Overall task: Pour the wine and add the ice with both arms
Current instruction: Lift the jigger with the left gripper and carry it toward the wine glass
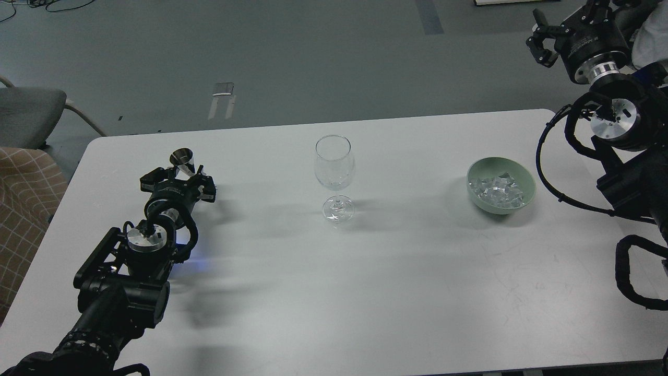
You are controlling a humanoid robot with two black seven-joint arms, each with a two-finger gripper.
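A clear stemmed wine glass (334,166) stands upright at the table's middle, and I see no liquid in it. A small metal cup (182,157) stands at the left. My left gripper (183,172) is low at the cup's base, open, with a finger on either side. Whether the fingers touch the cup, I cannot tell. The wine does not show, as the cup's inside is hidden. The ice (496,188) lies as several clear chunks in a pale green bowl (527,183) at the right. My right gripper (539,37) hangs high beyond the table's far right corner, open and empty.
The white table (334,292) ends just behind the glass and bowl. A grey chair (31,107) and a checked cushion (23,198) stand off the left edge. My right arm's cable loops (548,172) hang beside the bowl.
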